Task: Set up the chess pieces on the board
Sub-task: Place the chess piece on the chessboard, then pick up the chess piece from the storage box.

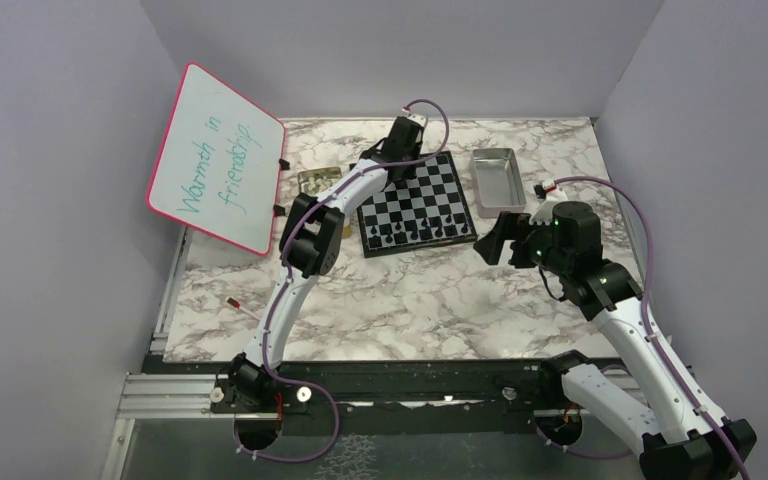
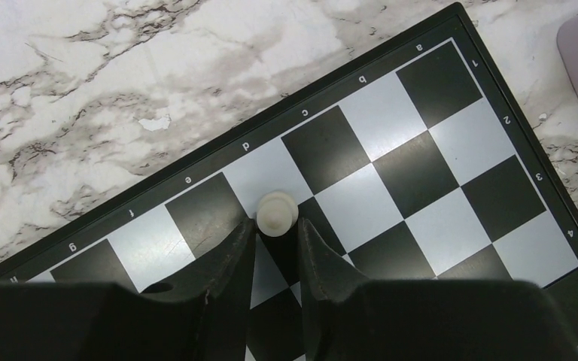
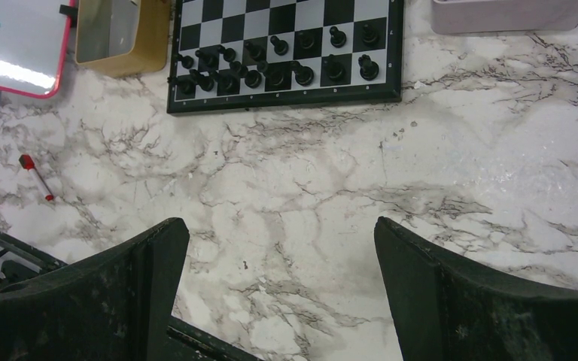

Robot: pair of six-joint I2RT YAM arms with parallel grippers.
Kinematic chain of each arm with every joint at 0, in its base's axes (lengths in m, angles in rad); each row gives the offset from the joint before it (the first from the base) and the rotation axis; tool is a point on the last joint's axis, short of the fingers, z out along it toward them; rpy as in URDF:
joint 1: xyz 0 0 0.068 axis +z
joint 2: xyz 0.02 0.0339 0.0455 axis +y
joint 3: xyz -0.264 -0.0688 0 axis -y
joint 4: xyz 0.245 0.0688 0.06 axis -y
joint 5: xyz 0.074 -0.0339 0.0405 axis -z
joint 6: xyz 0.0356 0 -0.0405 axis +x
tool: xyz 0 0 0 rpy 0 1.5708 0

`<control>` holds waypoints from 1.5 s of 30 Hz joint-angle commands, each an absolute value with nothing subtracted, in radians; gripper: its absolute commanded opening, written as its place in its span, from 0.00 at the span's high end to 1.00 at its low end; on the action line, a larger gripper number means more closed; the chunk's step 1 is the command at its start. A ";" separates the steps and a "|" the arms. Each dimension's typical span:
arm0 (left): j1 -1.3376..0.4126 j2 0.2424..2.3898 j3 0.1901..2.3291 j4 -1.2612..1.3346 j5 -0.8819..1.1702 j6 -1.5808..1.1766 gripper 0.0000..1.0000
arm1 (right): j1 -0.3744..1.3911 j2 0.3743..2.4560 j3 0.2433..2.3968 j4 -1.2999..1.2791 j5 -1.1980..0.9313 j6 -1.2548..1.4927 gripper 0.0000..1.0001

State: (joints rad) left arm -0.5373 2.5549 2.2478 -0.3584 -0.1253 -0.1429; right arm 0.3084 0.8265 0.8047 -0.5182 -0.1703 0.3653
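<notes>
Black left fingers (image 2: 233, 252), narrowly parted, flanked a pale rounded chess piece (image 2: 277, 213) on the checked black-and-grey board's (image 2: 451, 173) far edge row, likely its home rank, gripped or freed I couldn't tell, while the right fingers (image 3: 451, 301) hung wide open, empty, over the marble worktop (image 3: 308, 195).

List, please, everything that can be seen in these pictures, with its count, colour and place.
board: one, black and pale checks, far middle of the table
black chess pieces: two rows, black, along the board's near edge
white chess piece: one, whitish, in the board's far row, at the left fingertips
silver tray: one, shiny metal, right of the board
gold tin: one, gold walls, left of the board; contents unclear
whiteboard: one, pink frame, green writing, far left
marker: one, red cap, near left
table: one, marble pattern
left gripper: black, over the board's far edge, grip unclear
right gripper: black, open, above bare table
</notes>
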 commanded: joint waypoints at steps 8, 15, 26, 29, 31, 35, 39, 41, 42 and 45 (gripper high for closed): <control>-0.541 2.561 2.304 -0.353 -0.177 -0.143 0.80 | 0.307 0.815 0.817 -0.525 -0.145 0.353 0.00; -0.541 2.579 2.327 -0.342 -0.172 -0.135 0.80 | 0.307 0.824 0.819 -0.520 -0.148 0.353 0.00; -0.541 2.591 2.325 -0.331 -0.174 -0.132 0.80 | 0.307 0.830 0.820 -0.519 -0.143 0.353 0.01; -0.541 2.590 2.324 -0.326 -0.179 -0.128 0.80 | 0.308 0.832 0.820 -0.517 -0.146 0.353 0.00; -0.541 2.589 2.324 -0.325 -0.181 -0.124 0.80 | 0.307 0.831 0.819 -0.517 -0.145 0.353 0.00; -0.541 2.569 2.297 -0.324 -0.168 -0.132 0.80 | 0.308 0.832 0.820 -0.517 -0.146 0.353 0.00; -0.541 2.519 2.230 -0.321 -0.173 -0.139 0.79 | 0.308 0.832 0.822 -0.516 -0.144 0.353 0.00; -0.541 2.482 2.188 -0.312 -0.169 -0.142 0.77 | 0.307 0.831 0.824 -0.514 -0.147 0.354 0.00; -0.541 2.462 2.168 -0.306 -0.159 -0.143 0.77 | 0.308 0.831 0.824 -0.512 -0.149 0.356 0.00; -0.542 2.397 2.105 -0.298 -0.121 -0.141 0.66 | 0.307 0.829 0.827 -0.511 -0.156 0.357 0.00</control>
